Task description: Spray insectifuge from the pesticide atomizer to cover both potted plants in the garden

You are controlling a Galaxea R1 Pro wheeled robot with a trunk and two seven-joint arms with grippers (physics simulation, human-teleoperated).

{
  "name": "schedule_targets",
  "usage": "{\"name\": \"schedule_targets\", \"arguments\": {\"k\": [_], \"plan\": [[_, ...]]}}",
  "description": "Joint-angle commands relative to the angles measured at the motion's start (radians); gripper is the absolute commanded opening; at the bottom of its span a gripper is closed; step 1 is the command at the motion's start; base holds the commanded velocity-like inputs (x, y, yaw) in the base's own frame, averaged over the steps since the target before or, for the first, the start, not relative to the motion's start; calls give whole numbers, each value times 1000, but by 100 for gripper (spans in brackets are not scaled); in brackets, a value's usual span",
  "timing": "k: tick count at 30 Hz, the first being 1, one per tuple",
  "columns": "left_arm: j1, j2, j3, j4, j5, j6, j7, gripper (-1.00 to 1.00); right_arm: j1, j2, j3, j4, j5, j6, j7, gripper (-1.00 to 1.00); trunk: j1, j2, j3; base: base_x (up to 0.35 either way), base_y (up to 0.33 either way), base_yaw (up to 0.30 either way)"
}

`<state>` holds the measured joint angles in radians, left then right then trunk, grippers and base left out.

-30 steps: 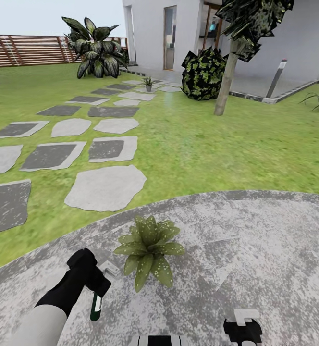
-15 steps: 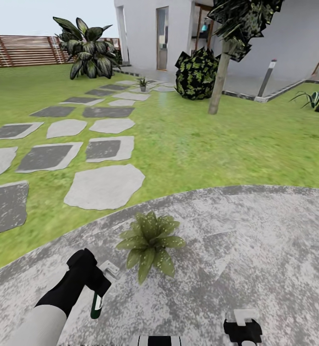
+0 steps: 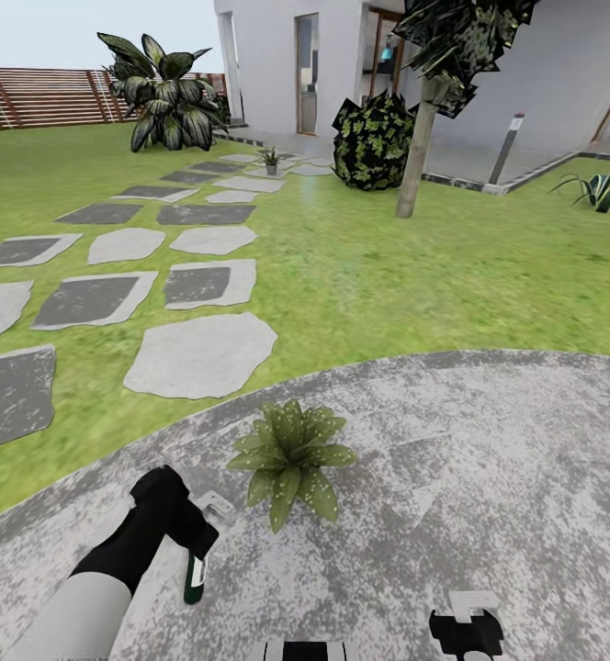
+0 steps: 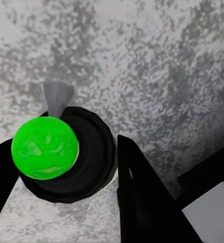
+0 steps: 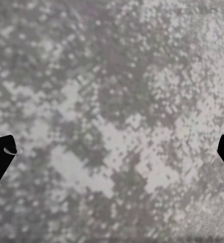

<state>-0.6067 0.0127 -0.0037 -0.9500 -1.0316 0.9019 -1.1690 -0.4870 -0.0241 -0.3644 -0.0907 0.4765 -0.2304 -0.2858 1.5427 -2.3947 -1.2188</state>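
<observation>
**Atomizer in hand, nozzle aim in doubt**

Nearest the robot, the right gripper [image 3: 466, 622] hangs spread apart and empty over the round grey patio [image 3: 489, 477]. The left gripper [image 3: 197, 535] is clenched on the pesticide atomizer [image 3: 195, 576], which hangs bottle-down just beside the near potted plant [image 3: 291, 456]. If the nozzle points at the paving, spray likely misses the leaves; a loose clamp could let the bottle slip. Farther off, past the stepping stones [image 3: 199, 353] and lawn, the second potted plant [image 3: 270, 162] sits well apart, needing a drive that could jolt the bottle.
</observation>
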Motion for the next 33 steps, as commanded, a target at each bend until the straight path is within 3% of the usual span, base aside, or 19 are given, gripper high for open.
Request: {"name": "schedule_targets", "arguments": {"k": [1,4,7,10,14,16,23,26,28,31,33], "plan": [[-13,-3,-1,-5,-10,12,-20,-100,-1,0,-8,2,10,-4,-2,100,0,0,-1,0,0,0],[-63,-4,-2,-4,-8,21,-38,-100,-1,0,-8,1,9,-4,-1,100,0,0,-1,0,0,0],[-114,-4,-23,3,-20,24,-123,-100,-1,0,-8,1,8,-4,-1,100,0,0,-1,0,0,0],[-157,-3,-84,10,-87,52,-230,-100,-1,0,-8,0,8,-4,-1,100,0,0,-1,0,0,0],[-179,-6,-104,12,-209,70,-371,-100,-1,0,-8,0,8,-4,-1,100,0,0,-1,0,0,0],[-179,3,-102,11,-234,70,-388,-100,-1,0,-8,0,8,-4,-1,100,0,0,-1,0,0,0],[-157,84,-96,12,-248,58,-390,-100,-1,0,-8,0,8,-4,-1,100,0,0,-1,0,0,0],[-89,90,-93,12,-248,56,-377,-100,-1,5,-8,0,6,-4,-1,100,0,0,-1,0,0,0],[-57,90,-88,12,-239,55,-335,-100,-1,8,-8,-1,6,-4,-1,100,0,0,-1,0,0,32],[-46,87,-33,11,-214,55,-247,-100,-1,9,-8,-3,5,-6,-2,100,0,0,-2,0,0,179],[-44,83,23,11,-164,49,-168,-100,-1,9,-9,-5,5,-6,-3,100,0,0,-3,-154,0,217]]}}
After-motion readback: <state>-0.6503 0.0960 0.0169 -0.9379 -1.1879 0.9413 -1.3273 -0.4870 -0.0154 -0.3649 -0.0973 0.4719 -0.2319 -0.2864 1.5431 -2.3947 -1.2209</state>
